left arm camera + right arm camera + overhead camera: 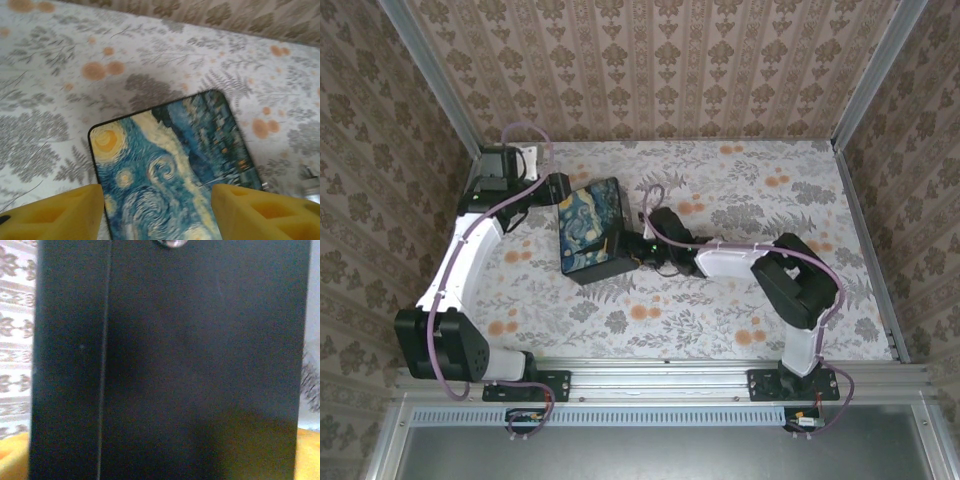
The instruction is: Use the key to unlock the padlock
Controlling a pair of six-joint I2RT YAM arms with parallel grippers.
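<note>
The right claw (pixel 642 252) holds the box up, spread wide around its black side wall. A shiny metal bit (pixel 170 242), perhaps the padlock's shackle, sits at that wall's top edge. Farther back, the left claw (pixel 157 215) hangs part-open over the painted lid (pixel 175 165).

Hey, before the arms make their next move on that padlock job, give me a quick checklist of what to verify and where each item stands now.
1. Box flat on the table: not ok; the right end effector holds it up.
2. Left end effector open above the painted lid: ok.
3. Right end effector spread wide around the box's black side: ok.
4. Padlock located: cannot tell; a small shiny bit shows at that side's edge.
5. Key in a grip: not ok; the left end effector stands open, the right one holds the box.
</note>
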